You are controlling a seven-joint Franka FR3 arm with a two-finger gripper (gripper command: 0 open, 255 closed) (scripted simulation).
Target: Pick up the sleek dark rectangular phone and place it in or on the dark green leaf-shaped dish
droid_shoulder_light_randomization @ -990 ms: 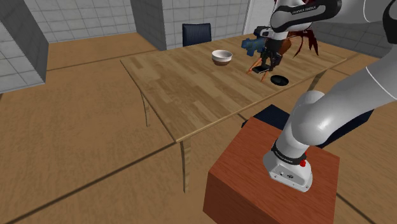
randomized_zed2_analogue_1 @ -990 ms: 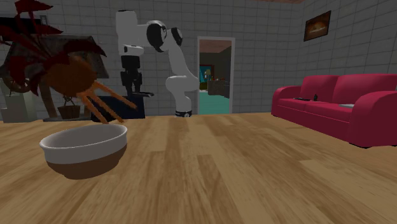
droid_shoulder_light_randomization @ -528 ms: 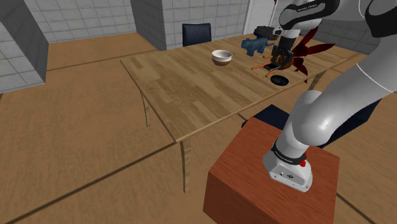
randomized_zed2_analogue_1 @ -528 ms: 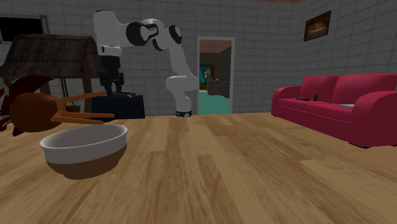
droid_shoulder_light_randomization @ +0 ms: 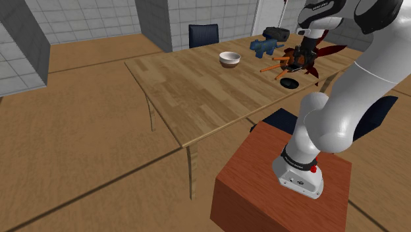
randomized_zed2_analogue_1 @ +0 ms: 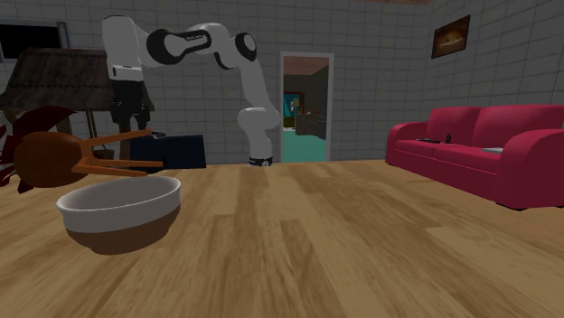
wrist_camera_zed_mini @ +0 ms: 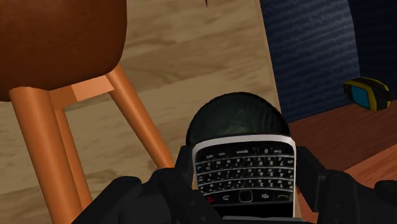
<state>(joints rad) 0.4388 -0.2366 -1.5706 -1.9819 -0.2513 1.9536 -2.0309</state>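
A black phone with a white rim and a keypad is clasped between the fingers of my gripper, which is shut on it. Just past the phone's far end, lower down, lies the dark round-looking dish on the wooden table. In the shoulder view the gripper hangs above the table's far right part, a little beyond the dark dish. In the second exterior view the gripper hangs at the back left.
A brown stool-shaped object with orange legs lies tipped right beside the gripper. A white and brown bowl and a blue figure stand further along the table. A dark blue chair stands past the table's edge.
The gripper has carried the phone towards the shoulder view's right and the second exterior view's left. The stool-shaped object dropped from tilted onto its side, then stayed still.
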